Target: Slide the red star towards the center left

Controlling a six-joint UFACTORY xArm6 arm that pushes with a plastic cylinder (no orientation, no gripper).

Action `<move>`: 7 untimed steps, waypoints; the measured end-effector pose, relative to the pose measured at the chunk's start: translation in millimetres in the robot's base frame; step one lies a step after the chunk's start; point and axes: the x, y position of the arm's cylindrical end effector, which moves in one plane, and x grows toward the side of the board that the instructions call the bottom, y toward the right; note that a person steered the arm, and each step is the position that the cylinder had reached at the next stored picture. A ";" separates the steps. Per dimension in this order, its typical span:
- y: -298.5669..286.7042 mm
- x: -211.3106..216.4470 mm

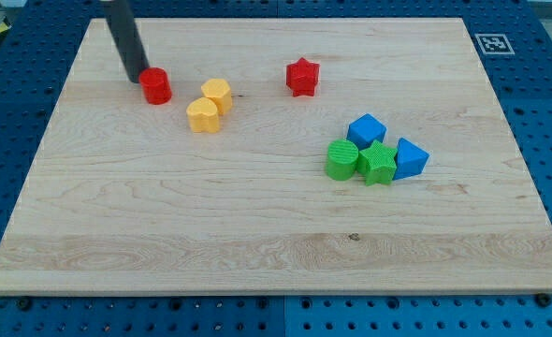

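Observation:
The red star lies on the wooden board at the view's top, a little right of the middle. My tip is at the view's top left, right beside the left side of a red cylinder. The tip is far to the left of the red star, with two yellow blocks between them. The rod rises from the tip out of the view's top edge.
Two yellow blocks touch each other right of the red cylinder. A cluster sits at the view's right: a blue cube, a green cylinder, a green star and a blue wedge-like block. The board rests on a blue perforated table.

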 end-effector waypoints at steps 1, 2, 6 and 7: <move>15.2 9.3; 15.2 -14.6; 304.7 2.0; 300.0 6.0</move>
